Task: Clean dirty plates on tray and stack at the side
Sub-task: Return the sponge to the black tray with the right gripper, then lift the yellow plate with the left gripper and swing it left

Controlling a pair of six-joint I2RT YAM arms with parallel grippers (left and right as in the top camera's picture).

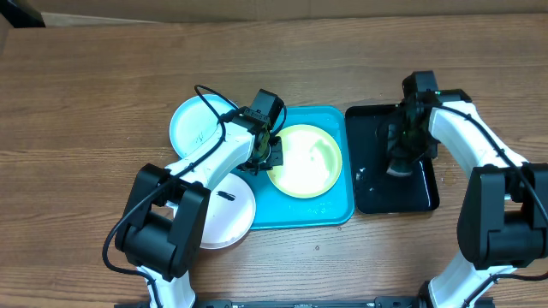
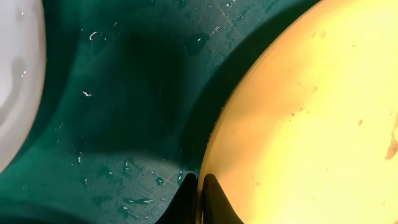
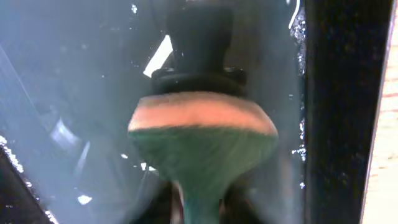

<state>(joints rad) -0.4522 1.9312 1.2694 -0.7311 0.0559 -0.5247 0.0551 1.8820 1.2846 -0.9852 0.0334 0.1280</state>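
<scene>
- Fingertips of the left end effector (image 2: 200, 196) lie nearest the left wrist camera. They are pressed together on the left rim of the yellow-green plate (image 2: 311, 112), and the rim passes between them.
- The yellow-green plate lies flat in the right half of the turquoise tray (image 2: 124, 93) and extends rightward from the grip point. Water droplets (image 2: 134, 202) dot the tray floor beside it, and a few small specks show on the plate.
- The light blue plate (image 1: 193, 124) rests on the bench (image 1: 86, 103) at the tray's far-left corner. The white plate (image 1: 231, 214) rests at the near-left corner, partly under the left arm.
- The right end effector (image 1: 402, 145) hangs over the black tray (image 1: 424, 197), well right of the yellow-green plate. A scrubber (image 3: 202, 137) with a green pad and orange layer sits directly in front of it. Whether its fingers are parted or clamped on the scrubber cannot be told.
- Judgement: the left arm is the nearer arm and already secures the plate. The plate is round, so no long axis constrains the approach. The scrubber must travel left over the tray wall to reach the plate.
</scene>
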